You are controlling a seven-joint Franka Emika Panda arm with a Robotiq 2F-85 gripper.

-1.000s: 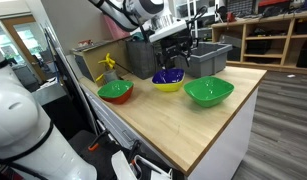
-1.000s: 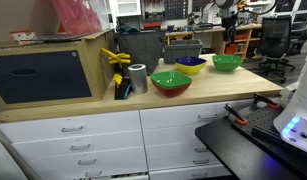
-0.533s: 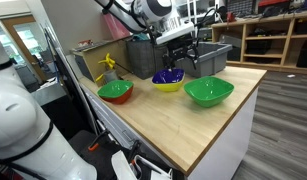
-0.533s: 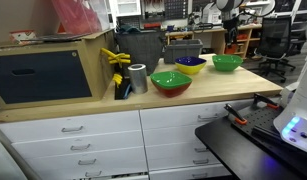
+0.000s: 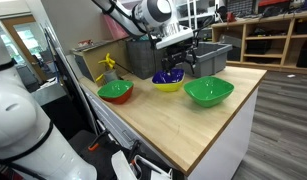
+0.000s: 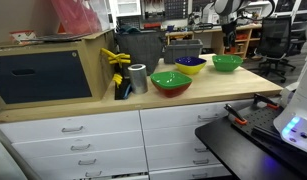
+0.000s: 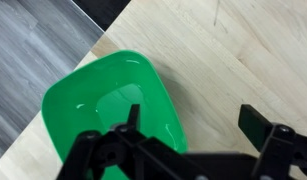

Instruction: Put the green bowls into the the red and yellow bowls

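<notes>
A lone green bowl [image 5: 208,92] sits on the wooden table near its right edge, and shows in both exterior views [image 6: 227,63]. A red bowl [image 5: 115,93] holds another green bowl [image 6: 171,79]. A yellow bowl [image 5: 168,84] holds a blue bowl [image 6: 190,62]. My gripper [image 5: 186,60] hangs open and empty well above the left rim of the lone green bowl. In the wrist view the gripper [image 7: 193,122] straddles the rim of the green bowl [image 7: 98,110], with one finger [image 7: 133,116] over its inside and the other over bare wood.
A grey bin [image 5: 208,58] stands behind the bowls. A yellow-handled tool [image 5: 107,66] and a metal can [image 6: 138,78] sit beside a wooden box [image 6: 53,65]. The table edge [image 5: 238,120] drops off just past the lone green bowl.
The gripper has moved down and a little toward the lone green bowl. The bowls have not moved.
</notes>
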